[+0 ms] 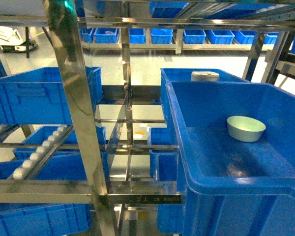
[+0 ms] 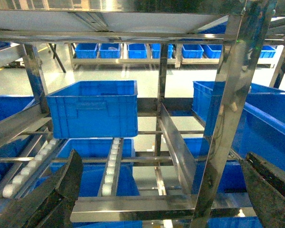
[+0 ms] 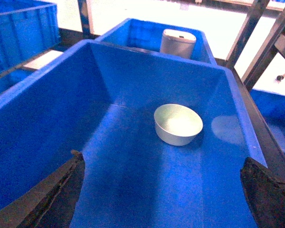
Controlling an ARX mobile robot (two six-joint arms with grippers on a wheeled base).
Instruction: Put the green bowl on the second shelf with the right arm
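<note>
Beyond the gaping right end effector (image 3: 164,190), the green bowl (image 3: 178,123) sits upright (untouched) on the crate (image 3: 47,123) floor.

— Where is the bowl (image 1: 246,128)?
— Inside the near crate (image 1: 196,147) on the rack's right side, upright, towards its far wall.
— Behind that?
— Another crate (image 1: 174,74), holding a cylinder (image 1: 205,75). A third crate (image 1: 39,96) sits left.

A pale mint-green bowl (image 3: 178,124), plain, sits in a deep blue crate (image 3: 47,123); a white cylinder (image 3: 177,43) shows behind, the rack (image 1: 78,108) is shiny silver steel with white rollers (image 2: 111,164)
</note>
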